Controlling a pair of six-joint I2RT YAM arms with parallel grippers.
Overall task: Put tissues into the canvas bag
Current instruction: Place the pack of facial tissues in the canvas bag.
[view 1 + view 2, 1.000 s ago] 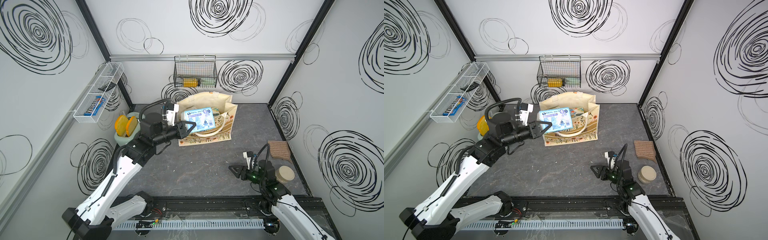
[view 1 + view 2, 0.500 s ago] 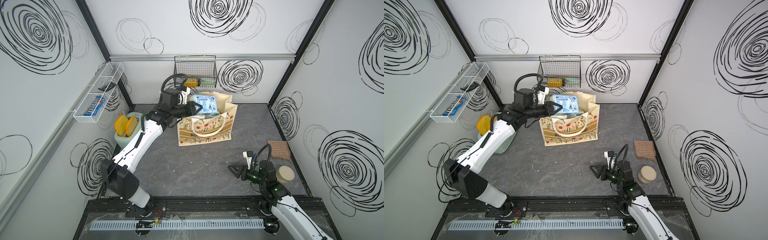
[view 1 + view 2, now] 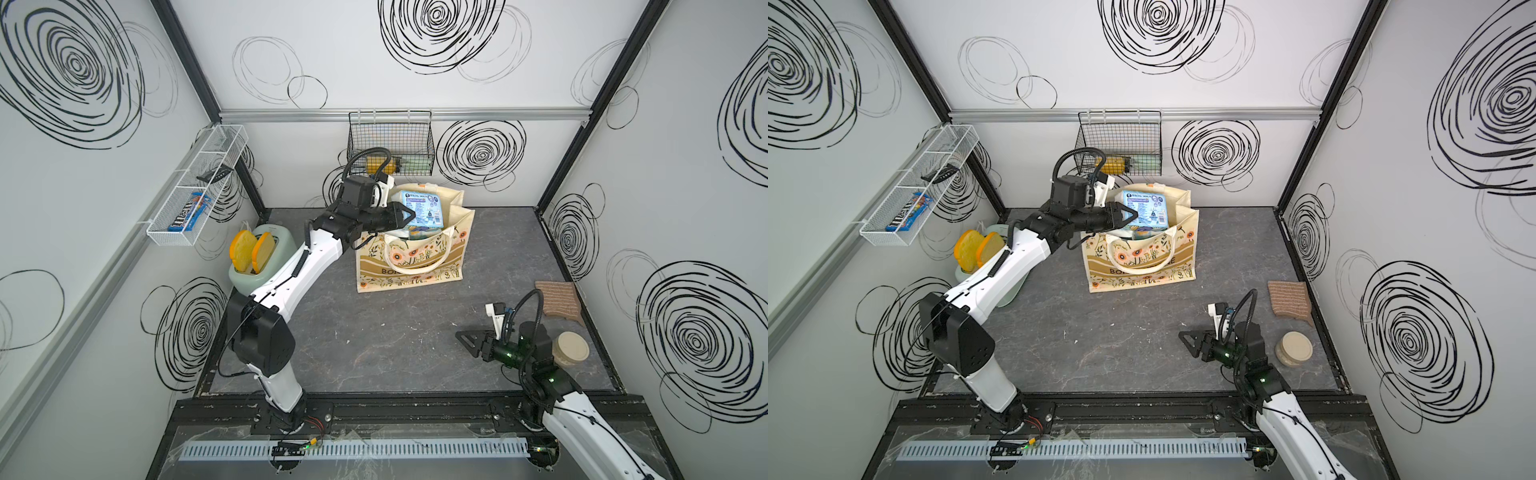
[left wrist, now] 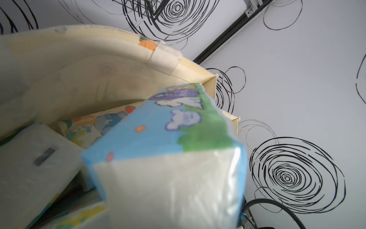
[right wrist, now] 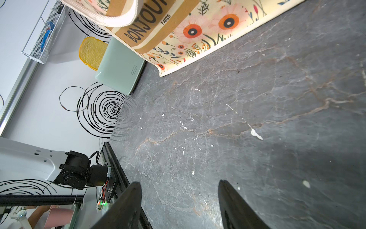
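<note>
The cream canvas bag (image 3: 411, 266) with orange flowers stands upright at the back middle of the table, seen in both top views (image 3: 1138, 266). My left gripper (image 3: 405, 216) is shut on a light blue pack of tissues (image 3: 422, 208) and holds it over the bag's open mouth. In the left wrist view this pack (image 4: 168, 138) fills the foreground and hides the jaws. Below it, inside the bag's wall (image 4: 89, 69), lie a white pack (image 4: 29, 168) and a colourful printed one (image 4: 93, 126). My right gripper (image 3: 465, 340) hovers low at the front right, open and empty (image 5: 178, 184).
A mint toaster (image 3: 266, 257) with two toast slices stands left of the bag. A black wire basket (image 3: 390, 145) hangs on the back wall and a white wire shelf (image 3: 195, 187) on the left wall. A brown striped cloth (image 3: 557, 297) and a round tan lid (image 3: 572, 349) lie at the right.
My left arm has swung from in front of the bag to its back left and carried the blue pack over the opening. The bag stands as before. The right jaws have spread slightly.
</note>
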